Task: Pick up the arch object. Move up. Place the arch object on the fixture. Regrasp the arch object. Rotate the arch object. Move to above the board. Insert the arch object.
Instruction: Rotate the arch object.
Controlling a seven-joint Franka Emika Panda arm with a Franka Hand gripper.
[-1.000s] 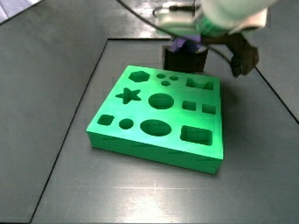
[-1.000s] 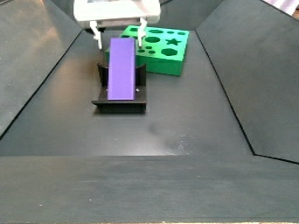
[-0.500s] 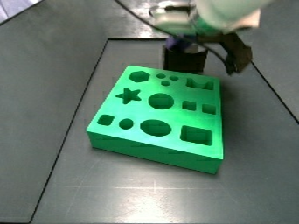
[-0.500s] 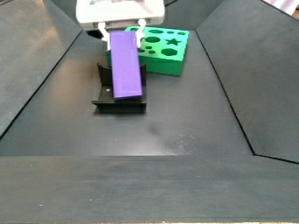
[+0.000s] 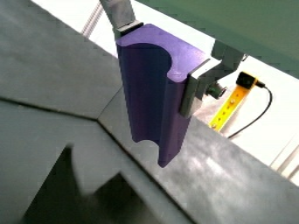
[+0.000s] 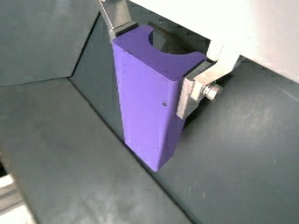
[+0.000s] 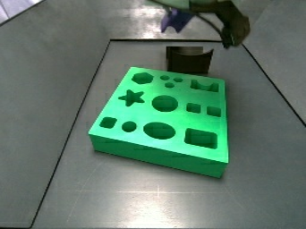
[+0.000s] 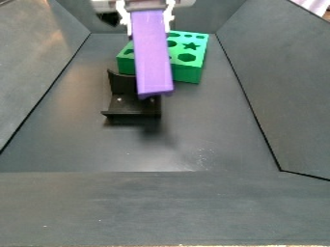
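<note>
Side views show the gripper (image 8: pixel 145 6) clamped on the arch object (image 8: pixel 152 50), which hangs tilted above the fixture (image 8: pixel 129 104); the board (image 7: pixel 162 121) lies beside.

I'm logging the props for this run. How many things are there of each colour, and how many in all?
Purple: 1, the arch object, held up in the gripper above the fixture
Green: 1, the board
Dark grey-black: 1, the fixture
Total: 3
</note>
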